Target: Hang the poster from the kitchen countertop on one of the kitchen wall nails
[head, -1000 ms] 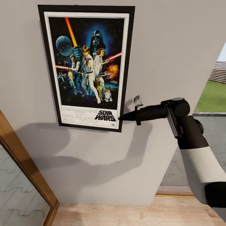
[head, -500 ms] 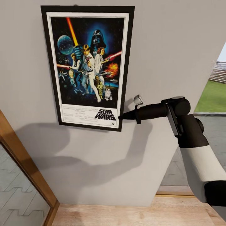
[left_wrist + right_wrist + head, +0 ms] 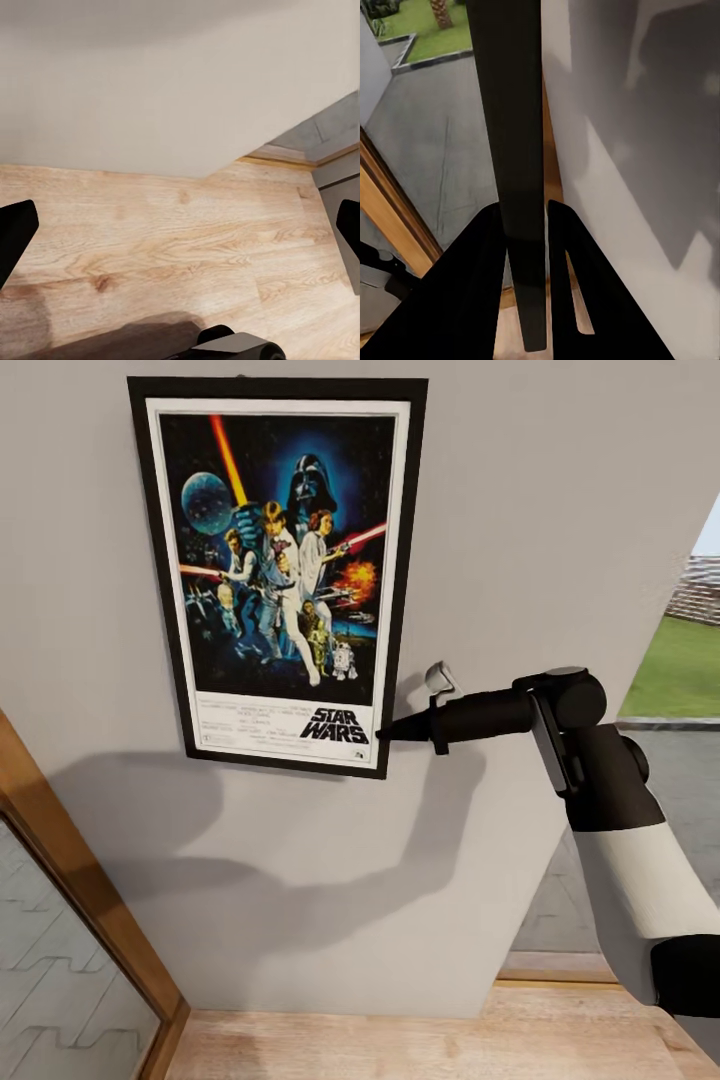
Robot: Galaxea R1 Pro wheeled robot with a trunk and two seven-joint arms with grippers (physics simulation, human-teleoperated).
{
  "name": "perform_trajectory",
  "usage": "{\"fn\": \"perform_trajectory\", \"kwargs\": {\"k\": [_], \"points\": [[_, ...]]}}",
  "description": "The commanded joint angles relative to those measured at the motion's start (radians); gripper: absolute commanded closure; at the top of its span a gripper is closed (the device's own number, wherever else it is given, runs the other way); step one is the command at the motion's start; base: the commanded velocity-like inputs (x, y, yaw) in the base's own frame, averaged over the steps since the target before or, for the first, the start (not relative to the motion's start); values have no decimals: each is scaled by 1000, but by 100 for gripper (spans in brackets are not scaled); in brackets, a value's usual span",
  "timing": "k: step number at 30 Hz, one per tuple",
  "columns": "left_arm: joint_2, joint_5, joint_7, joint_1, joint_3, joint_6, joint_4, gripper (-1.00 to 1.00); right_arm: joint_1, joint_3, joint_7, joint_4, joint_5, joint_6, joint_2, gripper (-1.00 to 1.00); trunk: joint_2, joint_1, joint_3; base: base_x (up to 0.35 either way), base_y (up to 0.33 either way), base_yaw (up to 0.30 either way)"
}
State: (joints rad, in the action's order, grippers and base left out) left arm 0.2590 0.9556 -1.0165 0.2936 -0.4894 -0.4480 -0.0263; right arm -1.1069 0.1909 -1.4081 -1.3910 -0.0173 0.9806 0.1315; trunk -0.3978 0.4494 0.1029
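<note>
Against the grey wall (image 3: 560, 510), the right tool (image 3: 385, 734) pinches the poster (image 3: 280, 570) at its lower right edge.

Poster (image 3: 280, 570) hanging point at top edge too small to tell.

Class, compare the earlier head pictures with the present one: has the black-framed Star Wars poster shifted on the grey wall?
Barely. Against the grey wall, the black-framed Star Wars poster straightened slightly; the right hand still grips its edge.
</note>
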Motion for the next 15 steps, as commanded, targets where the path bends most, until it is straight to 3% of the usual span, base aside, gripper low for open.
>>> {"fn": "perform_trajectory", "kwargs": {"k": [1, 15], "points": [[0, 8, -2, 1, -9, -5, 0, -100, -1, 1, -5, 0, -1, 12, 0, 100, -2, 1, 2, -8, 0, 0], [0, 8, -2, 1, -9, -5, 0, -100, -1, 3, -6, -1, -1, 11, 2, 100, -2, 1, 2, -105, 0, 0]]}}
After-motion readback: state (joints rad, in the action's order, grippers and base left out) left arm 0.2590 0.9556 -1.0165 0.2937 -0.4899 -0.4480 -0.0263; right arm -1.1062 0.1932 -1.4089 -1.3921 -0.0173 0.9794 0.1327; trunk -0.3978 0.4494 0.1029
